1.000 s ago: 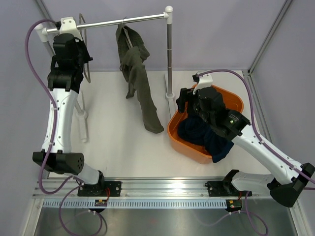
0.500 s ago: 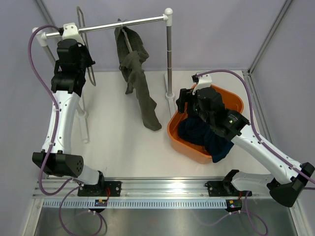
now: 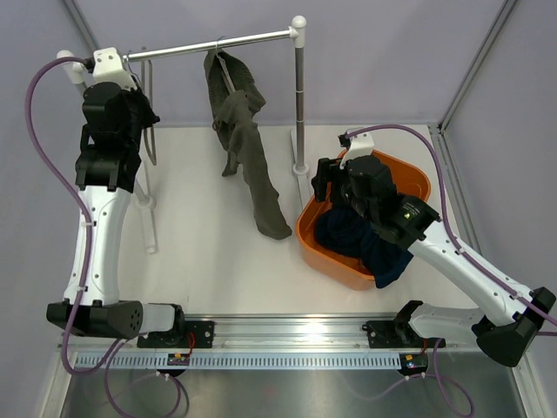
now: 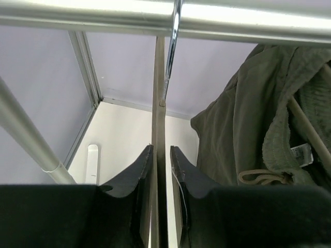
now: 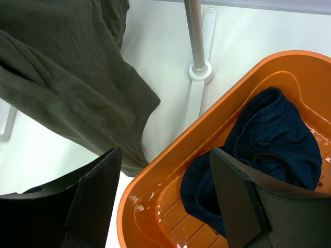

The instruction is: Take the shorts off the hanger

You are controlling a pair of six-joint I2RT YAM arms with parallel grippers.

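The olive-green shorts (image 3: 252, 165) hang from a wooden hanger (image 3: 228, 65) on the silver rail (image 3: 218, 42), one leg hanging free above the table. In the left wrist view the shorts (image 4: 243, 119) are to the right, drawstring showing. My left gripper (image 3: 139, 109) is up by the rail's left end. Its jaws (image 4: 162, 147) are slightly open around the thin bar of a second, bare hanger (image 4: 160, 103), whose hook is over the rail (image 4: 103, 15). My right gripper (image 3: 329, 178) is open and empty over the orange basket's rim; the shorts' leg (image 5: 67, 77) lies to its left.
The orange basket (image 3: 418, 178) at the right holds a navy garment (image 3: 357, 235), also in the right wrist view (image 5: 258, 134). The rack's right post (image 3: 299, 96) stands between shorts and basket. The rack's left foot (image 3: 150, 218) lies by my left arm.
My left arm has moved slightly left with the bare hanger in its jaws, and the rail shifted a little. The shorts swayed slightly. The right arm has not moved.
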